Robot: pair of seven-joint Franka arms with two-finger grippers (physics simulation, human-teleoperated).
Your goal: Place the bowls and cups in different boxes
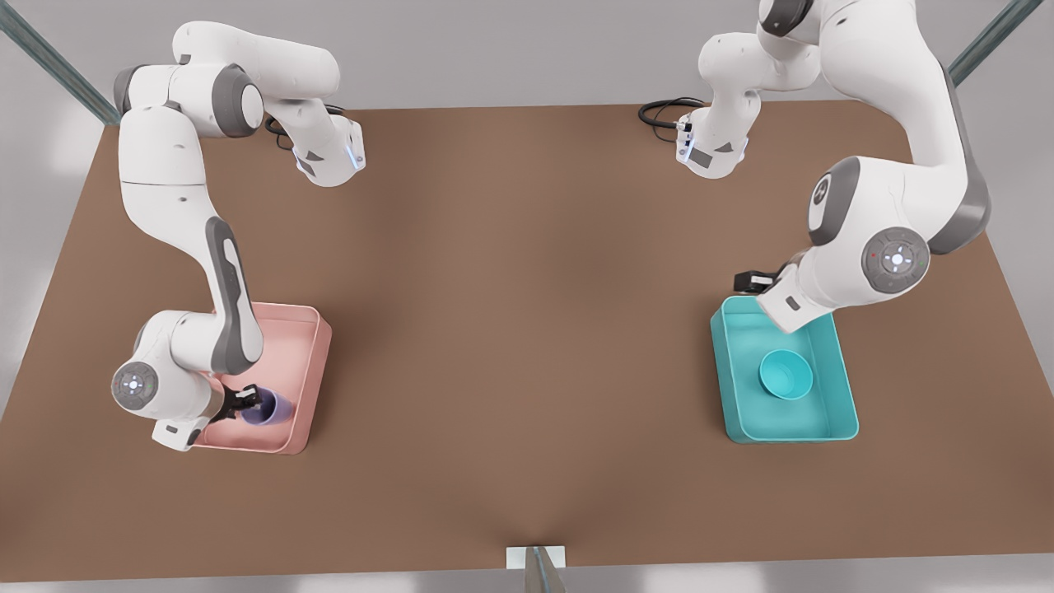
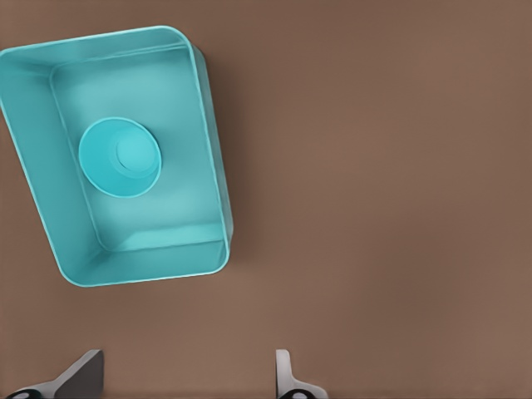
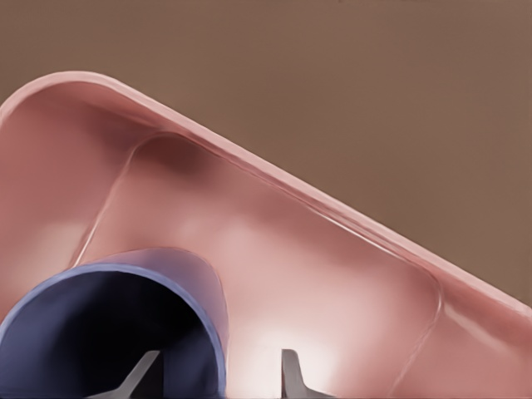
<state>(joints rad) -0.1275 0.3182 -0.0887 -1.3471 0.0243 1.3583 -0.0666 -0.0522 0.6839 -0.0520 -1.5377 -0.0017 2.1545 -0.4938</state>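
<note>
The teal bowl [image 1: 785, 374] [image 2: 120, 155] sits upright inside the teal box [image 1: 840, 387] [image 2: 212, 166] on the front view's right. My left gripper [image 1: 751, 282] [image 2: 187, 378] hangs open above the table just beyond that box's far end, holding nothing. On the front view's left, the lavender cup [image 1: 268, 408] [image 3: 183, 274] rests tilted in the near end of the pale pink box [image 1: 311, 362] [image 3: 332, 274]. My right gripper [image 1: 243, 401] [image 3: 218, 374] is open and straddles the cup's rim, one finger inside the mouth and one outside, with a gap on each side of the wall.
Both boxes lie on a brown table [image 1: 519, 329], far apart, with a wide bare stretch between them. The arm bases [image 1: 329, 156] [image 1: 712, 148] stand at the table's far edge. A small white bracket [image 1: 535, 558] sits at the near edge.
</note>
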